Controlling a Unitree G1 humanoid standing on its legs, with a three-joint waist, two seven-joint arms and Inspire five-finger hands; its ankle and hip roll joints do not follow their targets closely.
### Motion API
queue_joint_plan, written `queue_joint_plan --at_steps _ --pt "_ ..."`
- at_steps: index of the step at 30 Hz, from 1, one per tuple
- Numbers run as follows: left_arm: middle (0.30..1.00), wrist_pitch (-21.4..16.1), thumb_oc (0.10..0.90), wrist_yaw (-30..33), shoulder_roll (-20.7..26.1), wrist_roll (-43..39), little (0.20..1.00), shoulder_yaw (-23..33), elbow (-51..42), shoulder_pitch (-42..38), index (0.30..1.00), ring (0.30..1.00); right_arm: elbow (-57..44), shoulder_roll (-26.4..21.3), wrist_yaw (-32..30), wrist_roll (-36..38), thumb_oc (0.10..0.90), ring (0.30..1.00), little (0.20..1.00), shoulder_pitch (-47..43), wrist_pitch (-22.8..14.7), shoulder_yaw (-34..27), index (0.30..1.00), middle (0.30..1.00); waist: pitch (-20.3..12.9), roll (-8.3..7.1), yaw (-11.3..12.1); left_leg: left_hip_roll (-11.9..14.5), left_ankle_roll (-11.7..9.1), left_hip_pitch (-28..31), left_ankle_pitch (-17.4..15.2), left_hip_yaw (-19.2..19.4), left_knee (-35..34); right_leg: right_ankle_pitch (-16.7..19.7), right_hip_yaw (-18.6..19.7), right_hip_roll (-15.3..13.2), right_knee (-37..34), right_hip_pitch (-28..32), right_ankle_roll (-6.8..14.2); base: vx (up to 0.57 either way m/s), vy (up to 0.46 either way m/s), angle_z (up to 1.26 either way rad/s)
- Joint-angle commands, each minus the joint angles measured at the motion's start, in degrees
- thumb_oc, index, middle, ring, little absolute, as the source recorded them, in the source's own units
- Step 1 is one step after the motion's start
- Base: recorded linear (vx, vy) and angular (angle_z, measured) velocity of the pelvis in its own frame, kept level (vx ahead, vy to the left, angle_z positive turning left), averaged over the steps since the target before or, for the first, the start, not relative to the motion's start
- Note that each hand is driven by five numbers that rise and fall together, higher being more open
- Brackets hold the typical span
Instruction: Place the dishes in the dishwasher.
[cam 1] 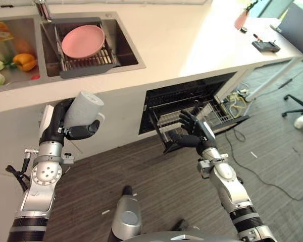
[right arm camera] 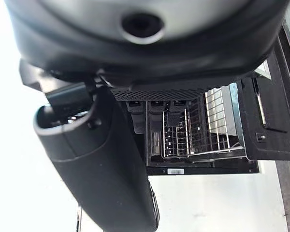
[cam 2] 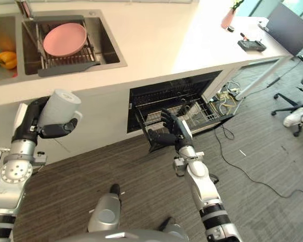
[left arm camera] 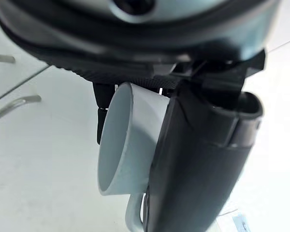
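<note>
Left hand (cam 1: 60, 128): at 8 o'clock, below the counter edge, fingers and thumb curled round a white mug (cam 1: 84, 107).
Right hand (cam 1: 194, 132): fingers spread, holding nothing, just before the dishwasher rack (cam 1: 212, 115).
Pink plate (cam 1: 83, 41): at 11 o'clock, in the sink rack (cam 1: 86, 64).

- One pink plate (cam 1: 83, 41) — upper left of the frame.
- One white mug (cam 1: 84, 108) — left side.
- One yellow pepper (cam 1: 24, 61).
- One dishwasher rack (cam 1: 192, 117) at centre.
</note>
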Motion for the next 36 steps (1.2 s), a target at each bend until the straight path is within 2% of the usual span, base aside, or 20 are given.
queue_joint_plan --at_steps 1,6,8,10,12,13,14,15,18,20,23,24,25,26,28,29,30,32,33,36 --pt "0.300 -6.7 0.400 1.3 1.2 -0.2 0.300 -0.5 -6.4 -2.7 0.300 0.300 -5.3 -2.4 0.2 1.9 0.800 0.900 0.900 -1.1 -6.5 -3.0 0.900 0.900 -8.5 2.24 -0.6 5.1 -3.4 3.0 -1.5 -0.2 -5.5 -2.8 -0.9 4.8 -4.3 2.8 2.6 0.14 -0.194 -0.04" --pt "0.300 -6.9 0.400 1.0 0.7 -1.0 0.300 -1.8 -6.7 -3.6 0.300 0.300 -7.4 -3.2 0.3 6.2 0.800 0.900 0.900 -2.7 -8.1 -2.3 0.900 0.900 -8.0 3.44 -1.3 9.7 -6.7 2.1 2.7 -2.1 -7.9 -5.5 -0.7 10.7 -7.6 2.8 -0.1 0.06 -0.178 -0.09" --pt "0.300 -6.9 0.400 1.0 0.8 -1.0 0.300 -2.1 -6.7 -4.3 0.300 0.300 -7.6 -3.3 0.3 7.4 0.800 0.900 0.900 -3.2 -8.5 -2.0 0.900 0.900 -7.9 3.69 -1.2 10.5 -7.2 1.8 3.6 -2.5 -8.4 -6.0 -1.4 11.8 -8.5 3.0 -0.6 0.02 -0.187 0.11" --pt "0.300 -7.1 0.400 0.7 0.4 -1.5 0.300 -3.4 -7.0 -5.4 0.300 0.300 -8.3 -3.8 0.1 9.5 0.800 0.900 0.900 -3.6 -9.0 -1.4 0.900 0.900 -6.9 5.02 -1.5 12.1 -8.8 -0.3 6.4 -2.8 -7.4 -7.3 -3.1 12.9 -8.9 2.8 -1.7 -0.01 -0.154 0.29" --pt "0.300 -7.7 0.400 0.7 -0.2 -1.6 0.300 -4.8 -7.4 -6.8 0.300 0.300 -8.9 -4.3 -0.1 10.9 0.800 0.900 0.900 -3.5 -9.5 -1.3 0.900 0.900 -6.0 5.40 -2.7 11.9 -7.9 -3.4 6.7 1.7 -4.3 -7.4 -4.9 12.1 -8.9 2.7 -2.0 -0.07 -0.007 0.61" --pt "0.300 -7.7 0.400 0.7 -0.3 -1.6 0.300 -4.8 -7.3 -7.0 0.300 0.300 -8.9 -4.4 -0.1 11.0 0.800 0.900 0.900 -3.6 -9.5 -1.4 0.900 0.900 -6.0 5.39 -2.8 11.8 -7.8 -3.9 6.6 1.6 -3.8 -7.5 -5.0 12.0 -8.9 2.6 -1.9 -0.11 0.041 0.93" --pt "0.300 -7.9 0.400 0.3 -0.6 -1.7 0.300 -6.0 -7.2 -8.4 0.300 0.300 -9.5 -4.8 -0.1 11.7 0.800 0.900 0.900 -3.4 -9.6 -1.4 0.900 0.900 -6.0 5.72 -4.8 12.3 -6.9 -6.6 6.5 10.5 -1.5 -7.4 -7.0 11.4 -8.9 1.9 -2.1 -0.09 0.075 1.06" --pt "0.300 -8.0 0.400 0.2 -0.5 -1.6 0.300 -6.4 -7.2 -9.0 0.300 0.300 -9.7 -4.7 0.3 12.1 0.800 0.900 0.900 -3.5 -9.3 -1.0 0.900 0.900 -6.3 6.10 -5.4 11.8 -6.2 -6.9 6.1 13.4 -1.4 -7.4 -7.7 11.4 -8.9 1.7 -2.1 -0.08 0.123 1.21" --pt "0.300 -8.5 0.400 -0.1 0.2 -2.0 0.300 -7.5 -6.2 -10.4 0.300 0.300 -9.5 -4.4 1.4 13.3 0.800 0.900 0.900 -4.5 -8.9 0.2 0.900 0.900 -7.0 6.25 -4.9 9.7 -5.7 -6.6 5.1 12.6 -2.5 -6.8 -7.5 10.9 -8.9 1.5 -1.6 0.05 0.230 0.39" --pt "0.300 -8.8 0.400 -2.0 0.5 -4.6 0.300 -8.8 -5.8 -10.8 0.300 0.300 -9.5 -3.6 2.2 14.5 0.800 0.900 0.900 -4.7 -8.5 0.2 0.900 0.900 -7.5 6.52 -4.8 7.8 -4.6 -4.5 4.2 11.9 -4.3 -6.9 -8.6 8.8 -5.5 1.7 -1.0 0.06 0.256 -0.18" --pt "0.300 -8.3 0.400 -3.8 2.4 -6.9 0.300 -10.4 -4.4 -12.0 0.300 0.300 -9.7 -2.3 3.5 17.0 0.800 0.900 0.900 -5.2 -7.8 -0.1 0.900 0.900 -8.0 6.88 -6.4 5.9 -2.3 -0.9 2.3 13.2 -6.6 -6.9 -9.1 3.1 8.1 -0.2 1.4 0.09 0.296 -0.01" --pt "0.300 -8.3 0.400 -3.9 2.5 -7.0 0.300 -10.4 -4.4 -12.1 0.300 0.300 -9.7 -2.2 3.6 17.1 0.800 0.900 0.900 -5.2 -7.8 -0.1 0.900 0.900 -7.9 6.69 -6.4 5.6 -2.1 -0.7 2.0 13.3 -6.7 -7.2 -9.0 2.4 9.0 -0.4 1.8 0.14 0.317 0.05" --pt "0.300 -8.0 0.400 -4.1 4.3 -6.9 0.300 -10.8 -4.5 -12.5 0.300 0.300 -10.3 -1.5 4.3 17.4 0.800 0.900 0.900 -5.3 -7.0 -0.3 0.900 0.900 -7.4 7.35 -7.9 4.5 -0.6 1.8 0.4 13.0 -7.6 -3.9 -7.0 -1.0 19.1 -2.9 4.2 0.11 0.233 0.05" --pt "0.300 -7.7 0.400 -4.2 4.8 -6.6 0.300 -11.0 -4.4 -12.8 0.300 0.300 -10.4 -1.1 4.3 17.8 0.800 0.900 0.900 -5.5 -6.8 -0.5 0.900 0.900 -7.0 7.35 -8.6 3.9 0.2 2.5 -0.1 12.5 -8.0 -3.1 -4.3 -1.2 22.1 -4.4 4.5 0.15 0.227 0.06" --pt "0.300 -7.9 0.400 -4.0 4.9 -6.4 0.300 -11.1 -4.4 -12.8 0.300 0.300 -10.0 -0.9 4.3 18.6 0.800 0.900 0.900 -5.9 -6.6 -0.8 0.900 0.900 -7.3 7.06 -8.7 2.1 0.8 3.8 -0.4 10.9 -9.7 -5.0 -0.8 -0.1 18.2 -5.3 4.5 0.12 0.024 0.30" --pt "0.300 -7.9 0.400 -4.3 4.6 -6.8 0.300 -11.6 -4.4 -13.5 0.300 0.300 -9.6 -1.0 4.0 19.3 0.800 0.900 0.900 -6.0 -6.9 -0.8 0.900 0.900 -7.6 6.70 -8.6 1.4 0.6 3.9 0.1 9.4 -10.8 -6.6 0.7 0.9 13.6 -4.9 3.7 0.20 -0.099 0.57" --pt "0.300 -7.9 0.400 -4.4 4.5 -7.2 0.300 -12.6 -3.5 -14.9 0.300 0.300 -8.2 -2.2 3.0 18.6 0.800 0.900 0.900 -6.0 -7.9 -0.7 0.900 0.900 -8.1 6.53 -9.0 1.1 -0.7 3.4 0.9 6.7 -11.7 -6.1 3.4 0.9 3.6 -6.1 2.4 0.15 -0.109 0.60" --pt "0.300 -7.8 0.400 -5.0 4.1 -6.9 0.300 -14.0 -3.7 -15.7 0.300 0.300 -9.6 -2.9 3.1 17.4 0.800 0.900 0.900 -5.3 -6.7 -1.2 0.900 0.900 -8.5 5.92 -9.4 0.2 -0.8 2.3 0.5 5.2 -10.5 -5.4 4.2 1.7 1.0 -5.6 1.8 0.13 -0.099 0.85" --pt "0.300 -7.5 0.400 -5.3 4.3 -5.6 0.300 -14.3 -3.5 -16.7 0.300 0.300 -10.8 -2.7 3.9 17.8 0.800 0.900 0.900 -4.7 -6.9 -1.7 0.900 0.900 -8.6 5.39 -9.9 0.3 -0.9 2.7 0.5 5.4 -10.7 -3.0 3.5 1.2 1.1 -6.2 2.4 0.18 -0.132 1.24" --pt "0.300 -8.1 0.400 -5.3 3.6 -5.4 0.300 -13.2 -3.5 -16.5 0.300 0.300 -10.8 -2.2 3.8 18.2 0.800 0.900 0.900 -3.8 -7.4 -1.1 0.900 0.900 -10.1 4.72 -9.2 1.4 -2.0 3.5 0.6 5.3 -11.3 -1.7 0.7 2.5 -3.6 -3.2 3.1 0.21 -0.161 0.91"
